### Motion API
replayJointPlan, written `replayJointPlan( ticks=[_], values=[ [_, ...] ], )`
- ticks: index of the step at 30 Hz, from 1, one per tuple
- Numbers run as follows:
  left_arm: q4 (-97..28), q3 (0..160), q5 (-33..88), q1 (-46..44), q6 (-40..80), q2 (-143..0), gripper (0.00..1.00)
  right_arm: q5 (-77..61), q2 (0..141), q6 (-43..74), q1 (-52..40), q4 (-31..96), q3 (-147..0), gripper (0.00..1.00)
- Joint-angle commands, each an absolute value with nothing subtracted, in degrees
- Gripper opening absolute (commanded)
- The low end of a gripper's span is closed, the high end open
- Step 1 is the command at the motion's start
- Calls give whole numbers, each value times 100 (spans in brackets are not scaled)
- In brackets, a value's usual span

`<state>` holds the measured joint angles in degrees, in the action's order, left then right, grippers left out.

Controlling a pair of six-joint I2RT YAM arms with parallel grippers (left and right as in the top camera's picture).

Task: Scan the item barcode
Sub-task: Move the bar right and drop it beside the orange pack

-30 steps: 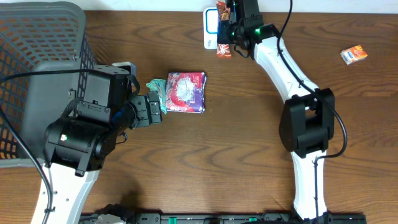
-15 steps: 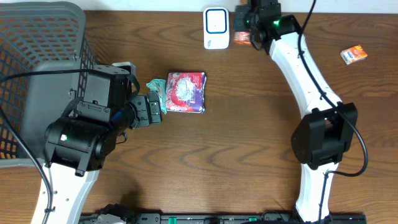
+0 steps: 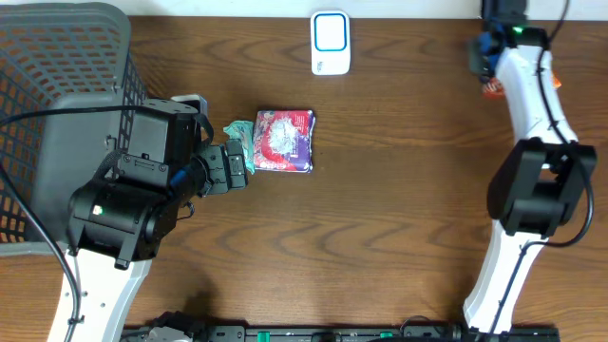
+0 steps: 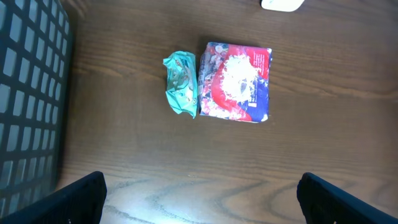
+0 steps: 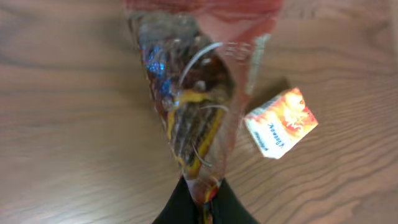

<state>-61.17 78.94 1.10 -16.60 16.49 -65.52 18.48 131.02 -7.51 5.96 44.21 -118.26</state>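
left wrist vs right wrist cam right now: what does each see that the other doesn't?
Left wrist only: a teal packet beside a red and purple packet, the grey basket along the left edge, and a corner of the white scanner at the top. Right wrist only: a clear snack wrapper pinched in the right gripper, and a small orange box. Both: the brown wooden table.

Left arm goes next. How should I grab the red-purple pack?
From above, I'd say, jaws across its far and near edges. The pack lies flat, and the teal packet lies along its left edge, crowding that side. The left gripper is open.
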Motion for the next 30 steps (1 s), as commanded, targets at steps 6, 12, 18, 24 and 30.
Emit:
replayJointPlan(
  ticks=[6, 12, 18, 24, 30],
  values=[
    [-6128, 7942, 40, -1643, 1619, -6547, 98, 1535, 13467, -854, 1210, 4410, -11874, 60],
    [-6128, 7942, 38, -1643, 1619, -6547, 98, 1422, 12798, -735, 969, 4525, -11889, 58],
    [-6128, 7942, 38, -1643, 1619, -6547, 98, -650, 11830, -469, 270, 4897, -11889, 59],
    [-6128, 7942, 38, -1643, 1619, -6547, 98, -3345, 11666, -473, -607, 5623, -11878, 73],
    [-6128, 7942, 38, -1643, 1619, -6547, 98, -3291, 12110, -447, -1693, 6195, -11869, 76]
  ],
)
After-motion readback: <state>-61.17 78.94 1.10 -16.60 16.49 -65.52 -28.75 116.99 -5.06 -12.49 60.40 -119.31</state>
